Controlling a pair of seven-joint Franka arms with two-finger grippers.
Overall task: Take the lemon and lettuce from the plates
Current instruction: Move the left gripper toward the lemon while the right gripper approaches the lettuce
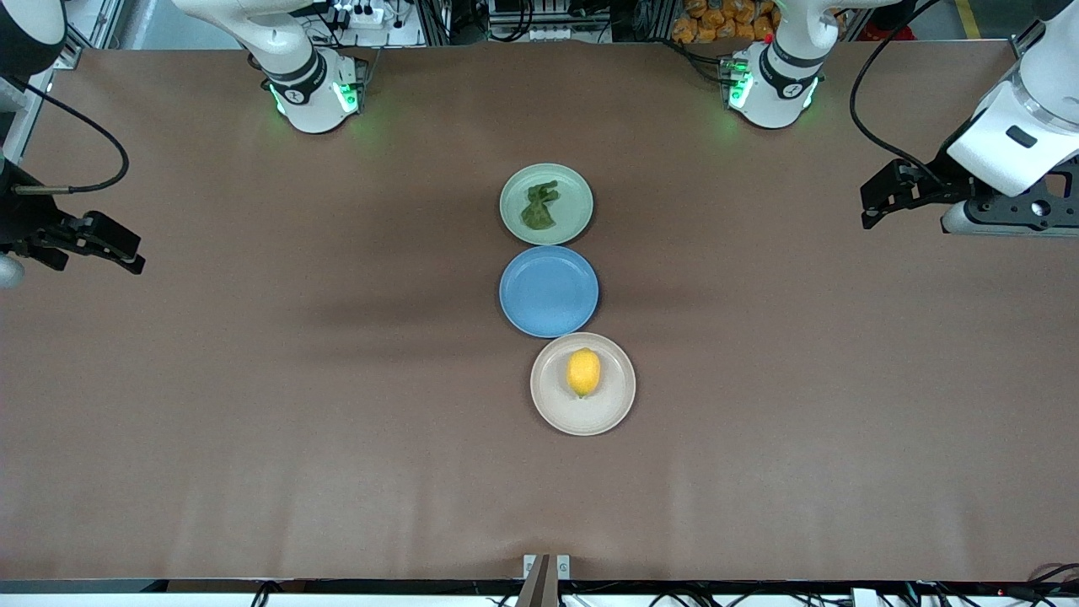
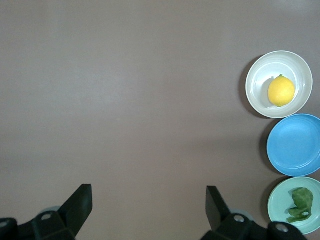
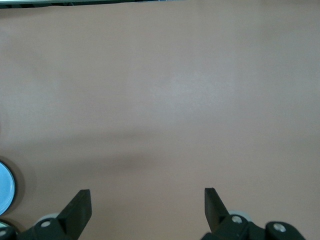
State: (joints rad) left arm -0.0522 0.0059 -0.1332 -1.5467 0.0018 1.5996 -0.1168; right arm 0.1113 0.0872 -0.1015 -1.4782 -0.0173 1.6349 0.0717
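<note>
The yellow lemon (image 1: 583, 372) lies on the beige-cream plate (image 1: 544, 405), the plate nearest the front camera. The dark green lettuce (image 1: 539, 206) lies on the pale green plate (image 1: 577, 190), the farthest one. My left gripper (image 1: 870, 206) is open and empty over bare table at the left arm's end. Its wrist view shows its open gripper (image 2: 148, 192), the lemon (image 2: 281, 91), the cream plate (image 2: 260, 80), the lettuce (image 2: 301, 204) and the green plate (image 2: 277, 200). My right gripper (image 1: 126, 253) is open and empty over bare table at the right arm's end; its wrist view (image 3: 147, 195) shows neither lemon nor lettuce.
An empty blue plate (image 1: 548, 291) sits between the two plates, nearly touching both; it also shows in the left wrist view (image 2: 294, 145) and as a sliver in the right wrist view (image 3: 4, 185). The three plates form a line mid-table on the brown cover.
</note>
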